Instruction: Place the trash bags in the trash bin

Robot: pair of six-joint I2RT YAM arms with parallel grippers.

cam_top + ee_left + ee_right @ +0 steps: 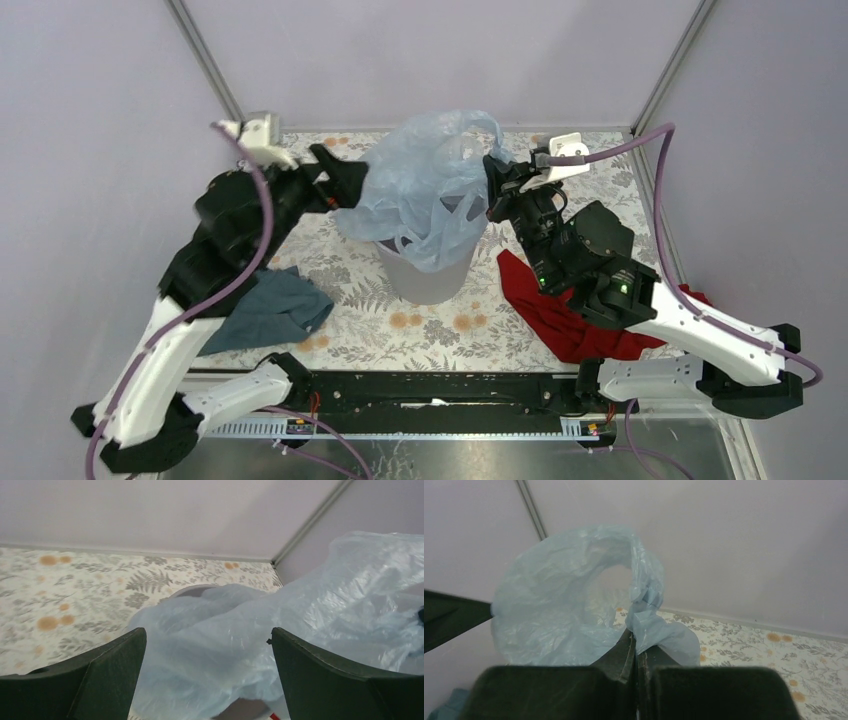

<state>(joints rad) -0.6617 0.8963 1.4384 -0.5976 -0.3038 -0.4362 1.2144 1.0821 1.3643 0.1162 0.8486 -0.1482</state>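
Observation:
The pale-blue trash bag (pixel 425 185) billows over the mouth of the grey trash bin (pixel 425 285), its lower part hanging over the front rim. My right gripper (pixel 492 185) is shut on the bag's right edge, and in the right wrist view the plastic (pixel 574 605) is pinched between the fingertips (pixel 626 645). My left gripper (pixel 345 190) is open at the bag's left side. In the left wrist view the bag (pixel 240 635) fills the gap between the spread fingers (pixel 120 655), which do not close on it. A bit of the bin's rim (pixel 192 591) shows behind the plastic.
A dark teal cloth (pixel 270 310) lies on the floral tablecloth (pixel 480 330) left of the bin, under my left arm. A red cloth (pixel 560 315) lies to the bin's right, under my right arm. Walls close in the table at the back and sides.

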